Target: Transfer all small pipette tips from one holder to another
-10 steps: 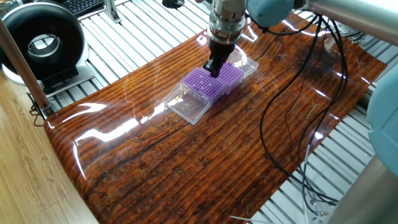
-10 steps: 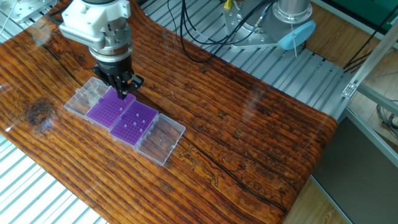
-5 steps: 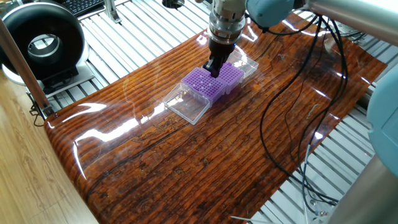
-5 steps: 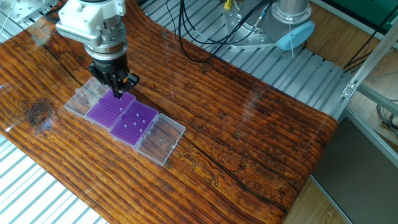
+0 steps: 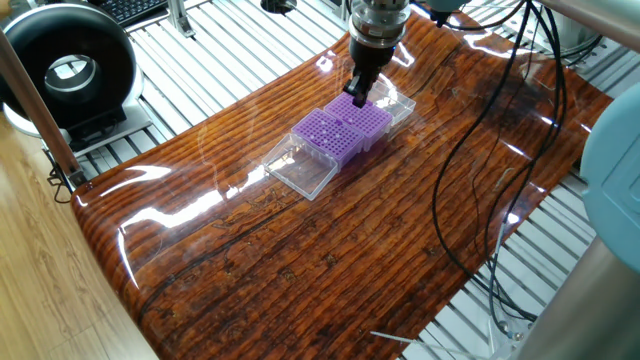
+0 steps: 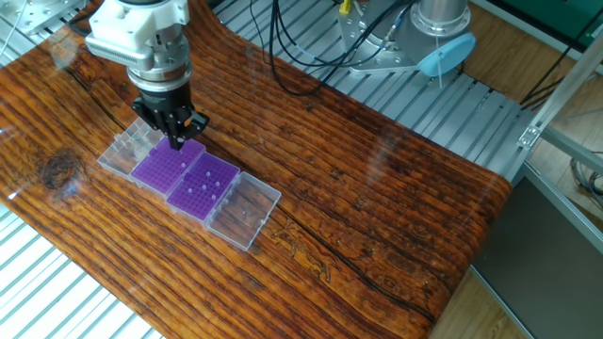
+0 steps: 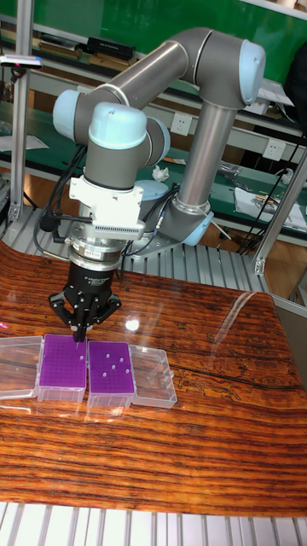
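Observation:
Two purple holders sit side by side on the wooden table, each in a clear box with its lid laid open. The right holder (image 6: pixel 207 186) (image 7: pixel 111 373) (image 5: pixel 322 132) carries several small white pipette tips (image 7: pixel 108 369). One tip shows in the left holder (image 6: pixel 160 167) (image 7: pixel 62 367) (image 5: pixel 366 121). My gripper (image 6: pixel 176 141) (image 7: pixel 79 335) (image 5: pixel 358 98) hangs just above the far edge of the left holder. Its fingers are drawn together to a point. Whether a tip is pinched between them is too small to make out.
The open clear lids (image 6: pixel 127 151) (image 6: pixel 245 212) lie flat at the outer ends of the two boxes. Black cables (image 5: pixel 450 190) trail across the table's right part. A round black device (image 5: pixel 65 70) stands on the slatted bench beyond the table edge.
The gripper has shifted from the seam between the two holders to over the left holder's far edge. The holders and the tips have not moved.

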Available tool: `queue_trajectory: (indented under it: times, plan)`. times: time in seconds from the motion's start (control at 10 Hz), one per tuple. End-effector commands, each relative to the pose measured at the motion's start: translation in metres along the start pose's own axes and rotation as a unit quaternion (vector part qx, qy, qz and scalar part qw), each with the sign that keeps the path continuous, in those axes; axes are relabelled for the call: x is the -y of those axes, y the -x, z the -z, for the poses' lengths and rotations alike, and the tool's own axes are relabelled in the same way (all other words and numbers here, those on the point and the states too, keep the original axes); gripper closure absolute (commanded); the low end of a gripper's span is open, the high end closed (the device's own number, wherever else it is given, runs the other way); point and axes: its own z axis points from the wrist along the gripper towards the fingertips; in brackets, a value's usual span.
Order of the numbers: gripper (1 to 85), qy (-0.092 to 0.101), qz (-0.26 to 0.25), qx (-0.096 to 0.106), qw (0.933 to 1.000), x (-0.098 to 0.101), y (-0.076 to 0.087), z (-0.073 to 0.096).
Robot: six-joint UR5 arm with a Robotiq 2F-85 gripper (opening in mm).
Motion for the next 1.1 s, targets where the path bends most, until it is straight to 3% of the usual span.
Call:
queue_trajectory:
  times: [0.0,1.0]
  plan:
    - [84.3,0.004,-0.002,0.010,0.9999,0.0007,0.0023,-0.0050]
    - [84.3,0.010,-0.001,0.027,0.9996,-0.0010,0.0078,-0.0139]
